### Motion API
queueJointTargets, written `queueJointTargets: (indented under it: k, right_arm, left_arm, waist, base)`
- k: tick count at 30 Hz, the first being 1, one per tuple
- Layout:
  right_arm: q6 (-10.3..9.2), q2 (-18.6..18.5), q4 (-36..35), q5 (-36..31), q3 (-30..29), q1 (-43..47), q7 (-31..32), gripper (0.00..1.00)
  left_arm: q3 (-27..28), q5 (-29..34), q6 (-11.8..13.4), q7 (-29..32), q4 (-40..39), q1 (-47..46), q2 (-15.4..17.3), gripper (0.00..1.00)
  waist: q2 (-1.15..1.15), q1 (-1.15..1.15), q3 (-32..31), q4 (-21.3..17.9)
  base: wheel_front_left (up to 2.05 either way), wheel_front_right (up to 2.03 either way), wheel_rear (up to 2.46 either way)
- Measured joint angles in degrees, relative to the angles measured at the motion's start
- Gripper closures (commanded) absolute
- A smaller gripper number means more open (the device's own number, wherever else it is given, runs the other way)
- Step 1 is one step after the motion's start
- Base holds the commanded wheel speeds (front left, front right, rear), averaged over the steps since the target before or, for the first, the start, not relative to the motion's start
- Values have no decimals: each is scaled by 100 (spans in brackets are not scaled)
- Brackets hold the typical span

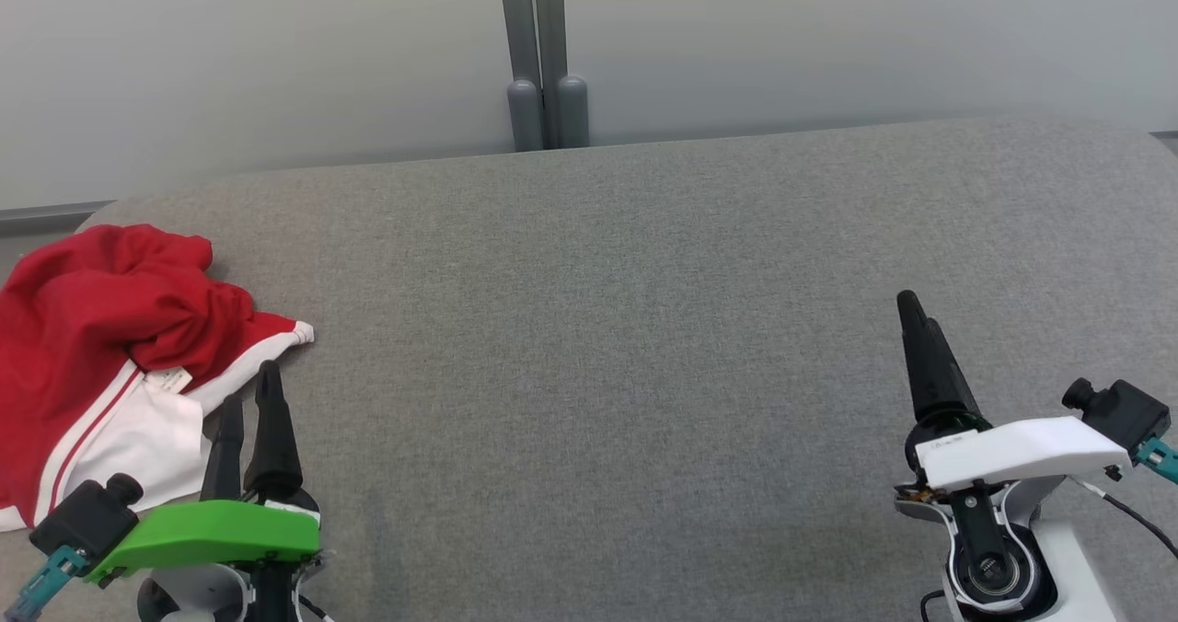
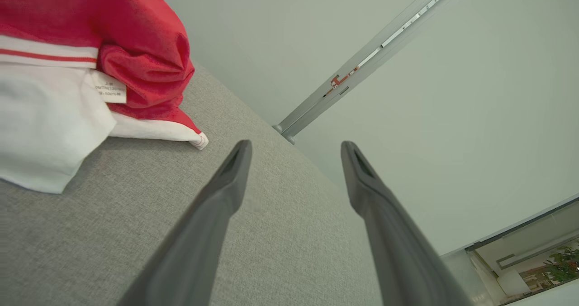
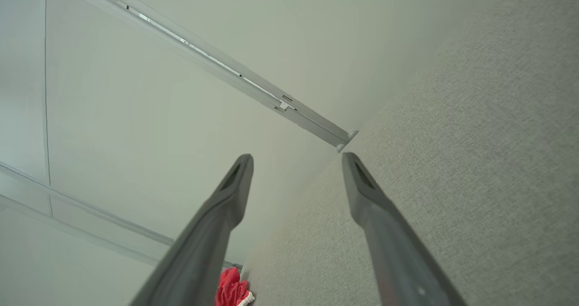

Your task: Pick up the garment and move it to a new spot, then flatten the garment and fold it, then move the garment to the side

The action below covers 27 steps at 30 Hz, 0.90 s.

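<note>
Left tool (image 1: 249,385) sits low at the near left of the desk (image 1: 598,346), fingers spread and empty, tips just beside the crumpled red-and-white garment (image 1: 101,328) at the left edge; right tool (image 1: 916,314) likewise spread, empty, well apart at right.

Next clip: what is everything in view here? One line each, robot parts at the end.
garment: one, red with white panels and stripes, crumpled at the left end of the surface
label: one, white, on the garment
fabric surface: one, grey, spanning the head view
upright posts: two, grey, behind the surface, centre
wall: one, pale, background
left pincer: one, dark fingers, green mount, lower left, open, empty
right pincer: one, dark fingers, white mount, lower right, open, empty
</note>
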Motion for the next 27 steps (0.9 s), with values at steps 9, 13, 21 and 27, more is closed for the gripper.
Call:
queueJointTargets:
  k: [9, 13, 21, 27]
  right_arm:
    - [0, -4, -30, -1277, 186, -38, -165, 0]
    - [0, -7, 26, -1803, 203, -47, -225, 0]
    - [0, -13, 216, -2487, 247, -105, -352, 0]
    - [0, -14, 222, -2928, 341, -143, -428, 0]
  left_arm:
    - [-148, 1057, 224, -151, -9, 3, 5, 0]
    - [-181, 1383, 287, -210, -30, 12, 7, 0]
    - [-265, 2052, 290, -349, 12, 33, 24, 0]
    - [-327, 2432, 322, -425, 7, 34, 26, 0]
  waist:
    - [0, 0, -1, 1]
    - [0, 0, -4, 5]
    - [0, 0, 1, 12]
    - [0, 0, 9, 7]
  base:
    - [0, 0, 0]
    - [0, 0, 0]
    - [0, 0, 0]
    - [0, 0, 0]
